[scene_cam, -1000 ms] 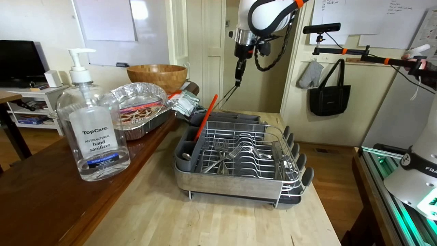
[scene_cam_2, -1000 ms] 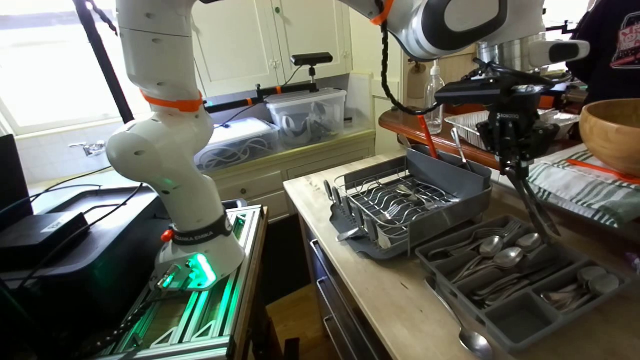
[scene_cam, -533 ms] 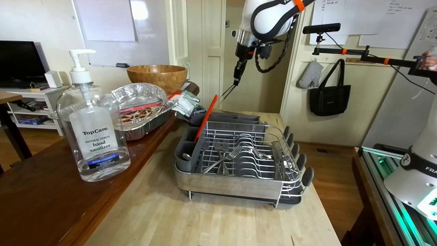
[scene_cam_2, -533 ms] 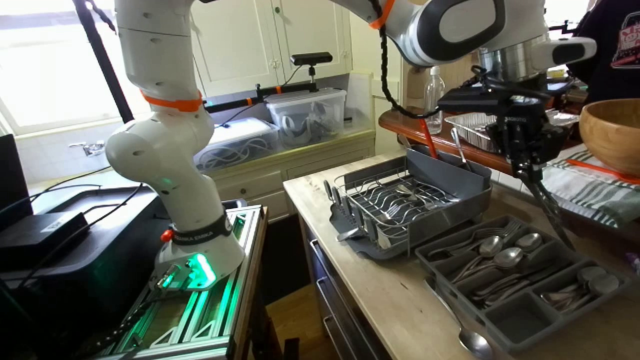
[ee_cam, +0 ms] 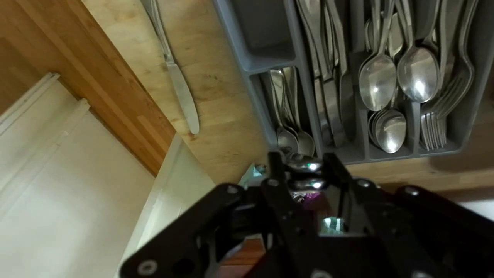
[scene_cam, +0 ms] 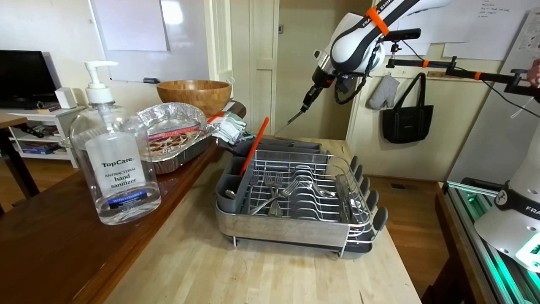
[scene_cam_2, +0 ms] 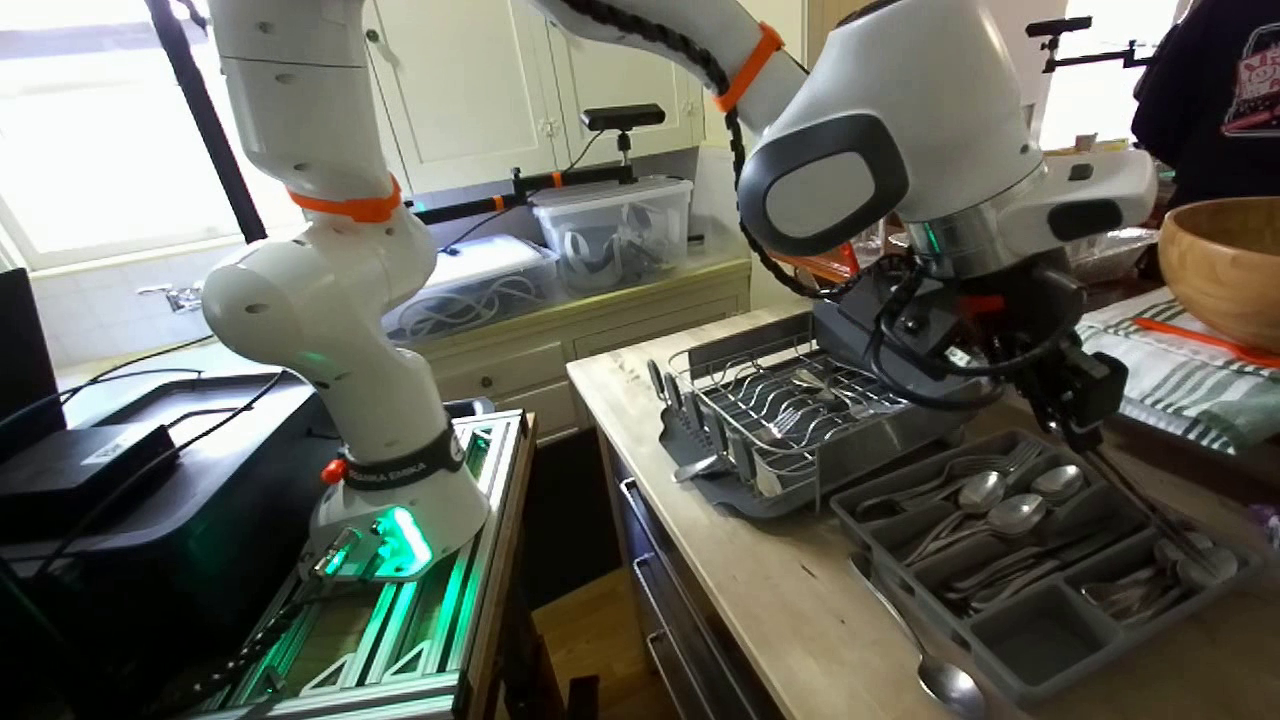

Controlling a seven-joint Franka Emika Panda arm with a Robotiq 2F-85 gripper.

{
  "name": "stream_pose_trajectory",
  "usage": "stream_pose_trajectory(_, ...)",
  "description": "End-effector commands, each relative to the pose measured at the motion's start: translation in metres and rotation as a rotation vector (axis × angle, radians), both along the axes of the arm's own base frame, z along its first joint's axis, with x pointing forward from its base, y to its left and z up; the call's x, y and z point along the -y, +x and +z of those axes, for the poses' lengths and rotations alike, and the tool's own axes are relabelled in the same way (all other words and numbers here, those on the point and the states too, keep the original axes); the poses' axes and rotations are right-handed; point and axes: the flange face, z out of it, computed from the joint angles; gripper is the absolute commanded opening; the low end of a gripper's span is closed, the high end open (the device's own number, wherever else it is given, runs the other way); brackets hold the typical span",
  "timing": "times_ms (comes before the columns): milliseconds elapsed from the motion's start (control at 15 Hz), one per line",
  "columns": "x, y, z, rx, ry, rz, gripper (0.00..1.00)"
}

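My gripper (ee_cam: pixel 303 160) is shut on two shiny metal pieces of cutlery (ee_cam: pixel 308 166), one by the other, with small gaps around them. Whether these are knives, forks or spoons I cannot tell. In an exterior view the held cutlery (scene_cam_2: pixel 1145 500) slants down from the gripper (scene_cam_2: pixel 1080 435) across the far right part of the grey cutlery tray (scene_cam_2: pixel 985 640). Its lower ends appear above the small spoons (ee_cam: pixel 293 139) in a short compartment. Whether they touch is unclear. The tray's other compartments hold knives (ee_cam: pixel 332 104), spoons (ee_cam: pixel 380 83) and forks (ee_cam: pixel 444 112).
A loose knife (ee_cam: pixel 183 92) and a large spoon (scene_cam_2: pixel 945 685) lie beside the tray. Next to it stands a dish rack (scene_cam: pixel 282 228) with cutlery and a red-handled utensil (scene_cam: pixel 255 145). A wooden bowl (scene_cam_2: pixel 1225 250) and striped towel (scene_cam_2: pixel 1160 380) are on the higher counter.
The arm has swung and the gripper has tilted over and come lower. The held cutlery has gone from hanging steeply beyond the tray to slanting over its far right compartment.
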Motion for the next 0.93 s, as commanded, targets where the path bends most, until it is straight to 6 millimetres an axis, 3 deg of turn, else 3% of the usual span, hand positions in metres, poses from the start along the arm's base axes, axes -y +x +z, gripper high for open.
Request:
stream_pose_trajectory(0, 0.002, -0.015, 0.012, 0.102, -0.078, 0.078, 0.07)
stream_pose_trajectory(267, -0.001, -0.003, 0.024, 0.176, -0.158, 0.211, 0.07)
stream_pose_trajectory(533, 0.006, -0.001, 0.006, 0.120, -0.113, 0.334, 0.07)
stream_pose_trajectory(600, -0.006, -0.001, 0.010, 0.140, -0.131, 0.287, 0.30)
stream_pose_trajectory(867, 0.005, -0.005, 0.002, 0.114, -0.127, 0.317, 0.30)
